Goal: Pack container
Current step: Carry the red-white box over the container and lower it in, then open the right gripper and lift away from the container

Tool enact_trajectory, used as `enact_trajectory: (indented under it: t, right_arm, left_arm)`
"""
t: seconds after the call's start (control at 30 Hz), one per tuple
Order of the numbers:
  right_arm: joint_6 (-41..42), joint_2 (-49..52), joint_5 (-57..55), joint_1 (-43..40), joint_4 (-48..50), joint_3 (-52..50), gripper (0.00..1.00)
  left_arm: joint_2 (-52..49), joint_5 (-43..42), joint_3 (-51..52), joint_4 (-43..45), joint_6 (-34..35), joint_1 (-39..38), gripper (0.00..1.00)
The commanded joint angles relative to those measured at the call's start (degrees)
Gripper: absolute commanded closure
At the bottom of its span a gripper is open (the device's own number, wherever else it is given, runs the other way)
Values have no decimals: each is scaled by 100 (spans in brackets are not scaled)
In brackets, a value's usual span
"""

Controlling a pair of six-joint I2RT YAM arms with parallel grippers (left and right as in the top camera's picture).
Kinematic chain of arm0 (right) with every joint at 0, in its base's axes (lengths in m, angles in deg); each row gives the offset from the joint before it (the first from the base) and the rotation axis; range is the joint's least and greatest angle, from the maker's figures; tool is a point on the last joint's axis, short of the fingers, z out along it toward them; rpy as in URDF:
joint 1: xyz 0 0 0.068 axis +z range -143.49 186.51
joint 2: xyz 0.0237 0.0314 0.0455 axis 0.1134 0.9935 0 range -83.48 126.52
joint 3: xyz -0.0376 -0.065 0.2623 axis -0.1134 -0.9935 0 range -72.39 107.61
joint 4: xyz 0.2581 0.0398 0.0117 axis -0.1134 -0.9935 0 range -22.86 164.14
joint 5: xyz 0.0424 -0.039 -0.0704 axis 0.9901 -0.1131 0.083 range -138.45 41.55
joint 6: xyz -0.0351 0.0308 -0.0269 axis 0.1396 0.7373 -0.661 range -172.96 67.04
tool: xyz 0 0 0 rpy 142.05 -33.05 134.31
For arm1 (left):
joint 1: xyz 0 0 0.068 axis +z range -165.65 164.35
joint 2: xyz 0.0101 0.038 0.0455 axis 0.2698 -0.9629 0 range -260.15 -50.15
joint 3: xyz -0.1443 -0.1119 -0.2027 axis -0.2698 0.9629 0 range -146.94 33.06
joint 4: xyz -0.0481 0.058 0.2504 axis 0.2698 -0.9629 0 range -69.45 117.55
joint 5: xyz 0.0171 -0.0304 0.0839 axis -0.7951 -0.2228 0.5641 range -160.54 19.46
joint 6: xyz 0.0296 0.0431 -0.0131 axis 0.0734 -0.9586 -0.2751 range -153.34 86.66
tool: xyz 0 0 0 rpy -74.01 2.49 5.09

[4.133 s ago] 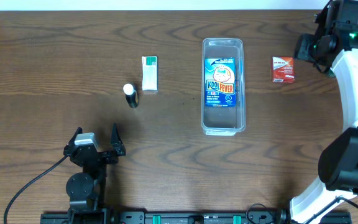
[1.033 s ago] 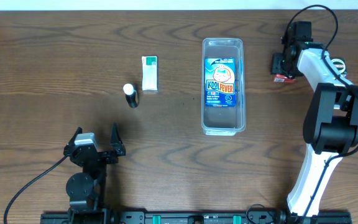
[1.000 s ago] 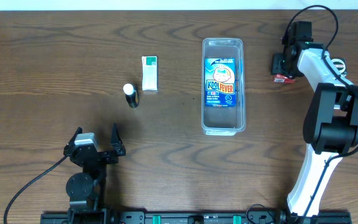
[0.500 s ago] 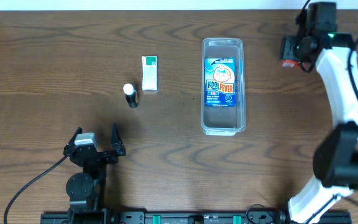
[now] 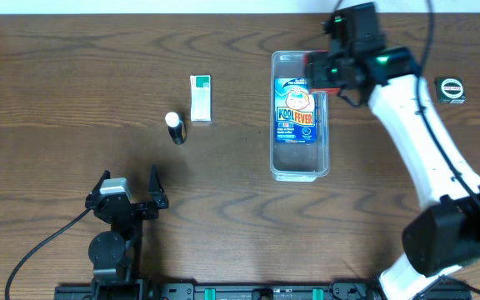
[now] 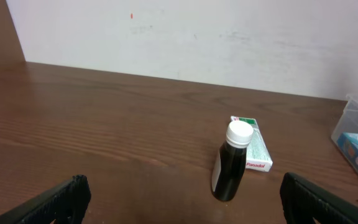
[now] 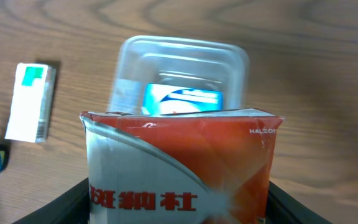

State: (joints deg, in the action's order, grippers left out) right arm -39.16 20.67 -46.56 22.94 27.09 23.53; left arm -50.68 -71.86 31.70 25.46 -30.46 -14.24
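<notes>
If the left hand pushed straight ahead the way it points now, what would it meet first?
Probably the dark white-capped bottle, standing slightly right of centre ahead of the left hand; the Panadol box lies behind it. Depth is unclear.

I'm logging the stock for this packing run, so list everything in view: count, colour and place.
container: one, clear plastic, table centre-right
Kool Fever pack: one, blue, lying flat inside the container
red box: one, red and white, held over the container's far end
green-and-white box: one, flat on the table, left of the container
bottle: one, dark with a white cap, beside the green-and-white box
small black item: one, black with a white ring, far right of the table
table: one, dark brown wood
left gripper: one, black, open, near the front edge
right gripper: one, black, gripping the red box
</notes>
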Motion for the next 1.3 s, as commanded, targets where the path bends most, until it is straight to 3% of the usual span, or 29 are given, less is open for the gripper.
enact_trajectory:
  t: [0.0, 0.7, 1.27]
  right_arm:
    - [254, 398, -197, 221, 120, -26, 34]
    - [616, 1751, -579, 424, 387, -26, 28]
    - [815, 1735, -437, 476, 203, -24, 29]
  left_arm:
    - [31, 70, 114, -197, -72, 28, 2]
    - [31, 70, 114, -197, -72, 28, 2]
    - [31, 70, 114, -197, -72, 28, 2]
